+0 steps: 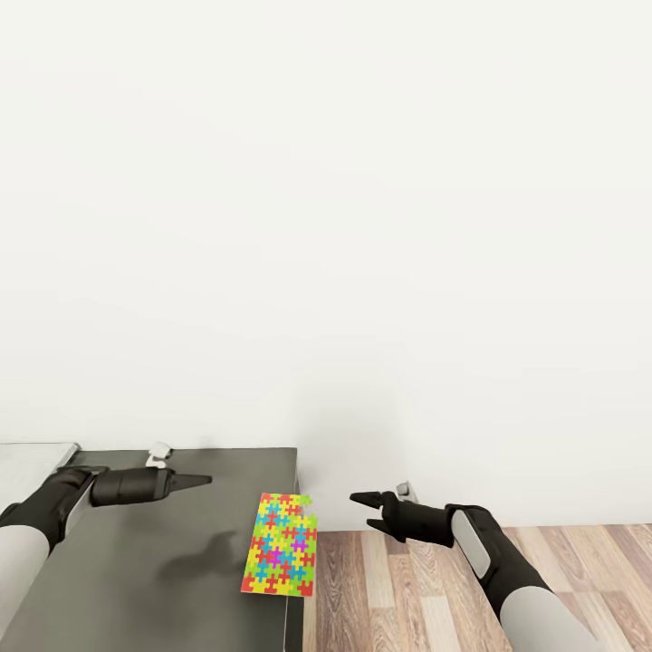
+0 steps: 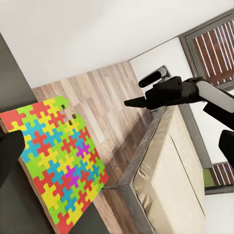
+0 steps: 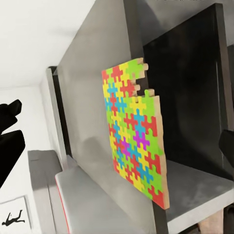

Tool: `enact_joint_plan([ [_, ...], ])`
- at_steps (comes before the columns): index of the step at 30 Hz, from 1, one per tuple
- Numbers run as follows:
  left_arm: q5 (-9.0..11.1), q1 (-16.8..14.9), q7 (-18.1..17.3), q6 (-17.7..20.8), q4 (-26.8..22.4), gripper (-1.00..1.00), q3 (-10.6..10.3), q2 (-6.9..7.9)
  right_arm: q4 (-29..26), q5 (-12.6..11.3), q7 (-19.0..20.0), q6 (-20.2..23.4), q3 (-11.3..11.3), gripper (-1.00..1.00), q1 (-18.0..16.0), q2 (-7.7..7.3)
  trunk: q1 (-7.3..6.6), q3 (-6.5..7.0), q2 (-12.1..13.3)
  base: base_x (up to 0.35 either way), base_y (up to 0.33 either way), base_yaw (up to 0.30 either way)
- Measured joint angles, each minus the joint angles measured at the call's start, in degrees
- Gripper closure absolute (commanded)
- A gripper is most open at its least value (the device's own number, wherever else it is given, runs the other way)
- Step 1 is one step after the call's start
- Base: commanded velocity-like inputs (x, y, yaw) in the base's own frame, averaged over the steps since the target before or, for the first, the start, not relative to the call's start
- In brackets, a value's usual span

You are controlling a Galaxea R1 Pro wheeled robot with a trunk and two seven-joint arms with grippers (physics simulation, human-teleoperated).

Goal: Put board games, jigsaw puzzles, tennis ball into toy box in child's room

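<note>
Hovering over the dark worktop, the left gripper looked open, grasping nothing.
A jigsaw puzzle lay flat at the worktop's right edge, slightly overhanging; beyond it, above open wooden floor, the right gripper hung released.

Loads of free room here. The dark bench top is bare apart from the jigsaw puzzle lying flat at its right edge, near the far right corner, one side poking slightly past the edge. The left tool hangs over the far part of the bench with open air between it and the puzzle. The right tool sits off the bench over the wood floor, nothing between it and the puzzle's overhanging side. Only the white wall behind the bench's far edge blocks reach. The bed stands well off, across the floor.
</note>
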Motion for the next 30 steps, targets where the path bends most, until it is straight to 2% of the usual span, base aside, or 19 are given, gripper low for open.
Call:
enact_joint_plan([
  [10,0.0,0.0,0.0,0.0,-0.1,-1.0,0.1,0.04,0.2,-0.8,0.1,1.5,-0.3,-1.0,0.0,-0.69,0.0,0.06,0.0,0.0,0.0,0.037],
  [16,0.2,0.0,0.0,0.0,-0.1,-1.0,0.1,0.05,0.3,-0.9,0.0,3.8,-0.4,-1.0,0.0,-0.23,0.0,0.31,0.0,0.0,0.0,0.184],
  [30,0.3,0.0,0.0,0.2,-0.1,-1.0,0.1,0.07,0.4,-1.0,0.0,4.2,-0.7,-1.0,0.0,-0.13,0.0,1.02,0.0,-0.012,0.0,0.215],
])
